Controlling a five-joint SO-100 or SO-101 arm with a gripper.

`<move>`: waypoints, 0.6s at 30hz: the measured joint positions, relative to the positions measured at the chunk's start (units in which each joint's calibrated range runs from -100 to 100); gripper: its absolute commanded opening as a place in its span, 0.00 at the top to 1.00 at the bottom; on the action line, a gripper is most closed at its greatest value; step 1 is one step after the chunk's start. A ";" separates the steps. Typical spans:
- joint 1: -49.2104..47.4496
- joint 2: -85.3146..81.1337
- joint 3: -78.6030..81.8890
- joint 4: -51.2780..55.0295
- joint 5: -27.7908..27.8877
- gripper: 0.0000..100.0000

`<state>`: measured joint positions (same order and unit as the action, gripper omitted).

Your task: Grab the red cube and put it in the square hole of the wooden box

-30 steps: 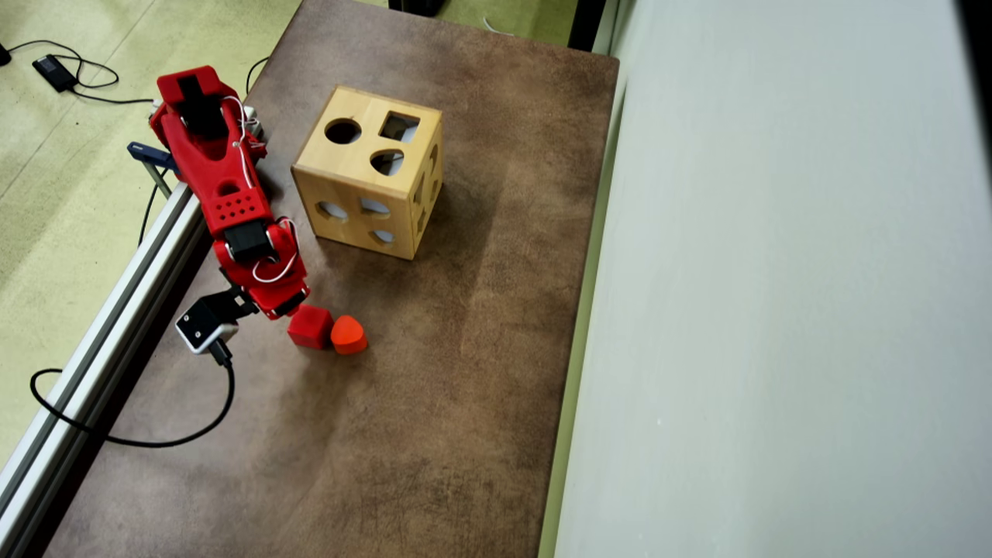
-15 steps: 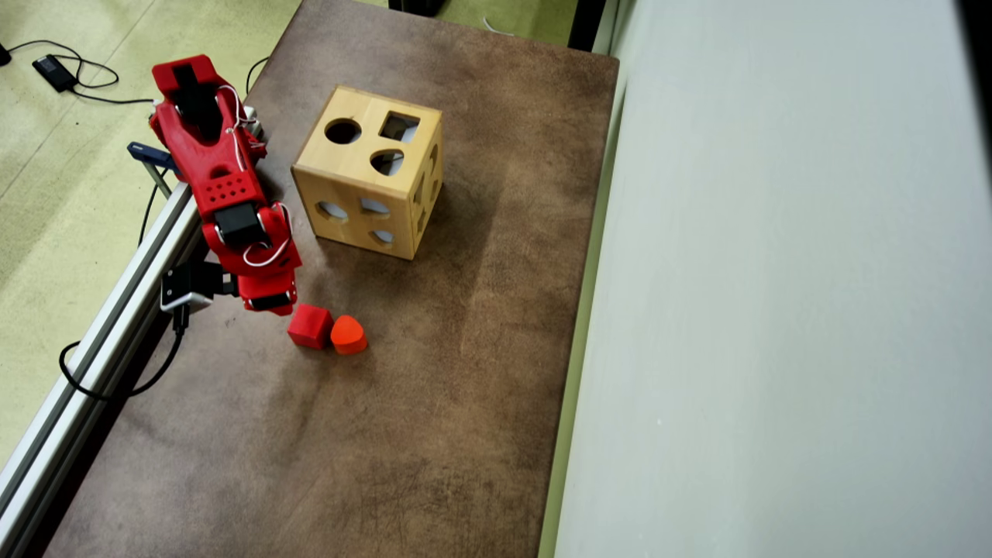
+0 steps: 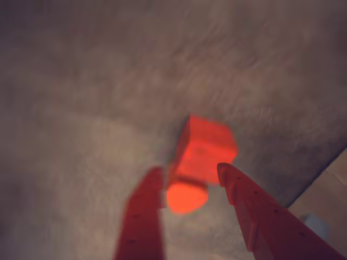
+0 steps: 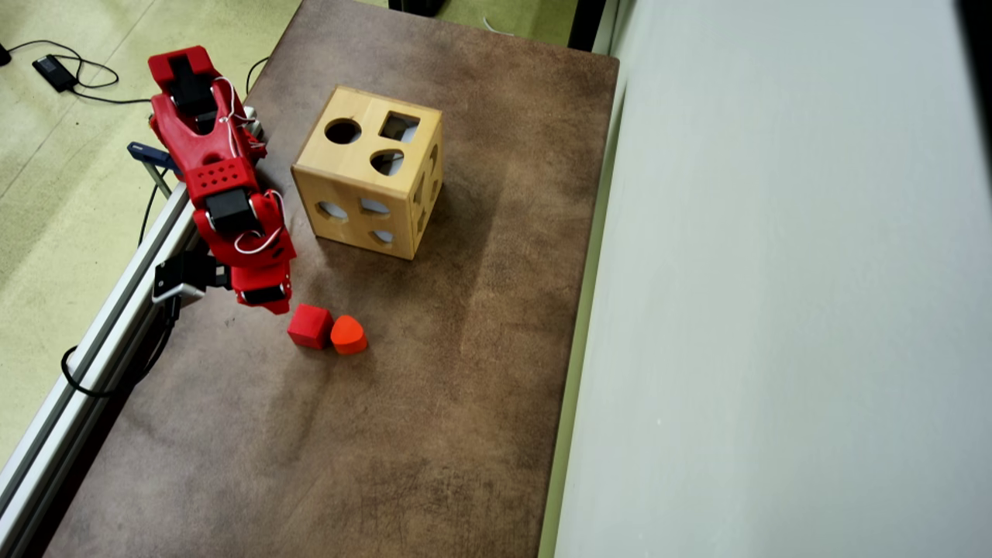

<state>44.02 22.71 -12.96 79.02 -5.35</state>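
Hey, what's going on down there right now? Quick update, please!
End effector open, empty, above the blocks. Red cube on the mat, not yet grabbed. Orange block pressed against its side, crowding the grasp.

Brown table (image 4: 434,403) carries wooden box (image 4: 368,186), red cube (image 4: 310,325), orange block (image 4: 349,335).

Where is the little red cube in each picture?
Wrist view: the red cube sits near the middle, just beyond the tips of the two red fingers.
Overhead view: the red cube lies on the brown table, left of centre, below the wooden box.
Shared landmark: the orange rounded block lying right beside the cube in both.
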 measured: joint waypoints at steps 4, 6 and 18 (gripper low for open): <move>0.00 2.03 0.00 2.82 0.10 0.64; 0.14 2.29 0.00 2.99 -0.29 0.64; -0.65 6.53 -2.53 2.99 -9.38 0.64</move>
<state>43.37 29.24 -15.49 82.00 -14.73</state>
